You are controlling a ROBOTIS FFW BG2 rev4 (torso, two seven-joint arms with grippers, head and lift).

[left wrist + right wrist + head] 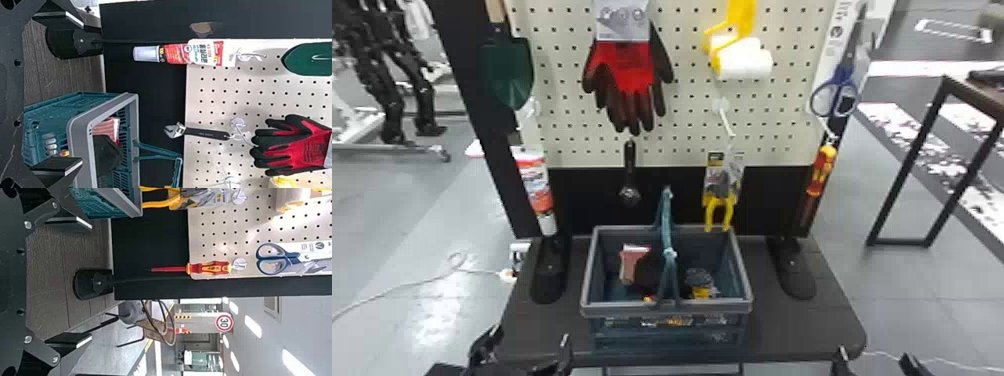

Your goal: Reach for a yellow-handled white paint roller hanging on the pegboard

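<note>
Roller (748, 64): stout white sleeve, rounded sides, bright yellow frame at its left end, yellow running up to the head view's top edge. It hangs high on the pegboard (562, 102), nearer the board's right edge than its left. Neither pincer touches it.

My right pincer (875, 358) is at the desk's front right corner in the head view, released, its two fingers well apart, nothing between them. My left pincer (529, 347) is by the desk's front left corner, also spread and holding nothing.

Edges: gloves (632, 70) hang left of the roller, with a strip of holed board between. To its right, more holed board, then scissors (839, 90) at the board's right edge. Below the roller a white hook (726, 120) juts out, the packaged pliers (722, 192) hanging under it, handles down near the basket's back rim.

Basket (667, 311) fills the desk's middle, from near the back edge to near the front — its handle (666, 225) stands upright, left of the pliers. Bare desk (782, 330) shows either side of the basket, a black foot (794, 275) toward each back corner.
</note>
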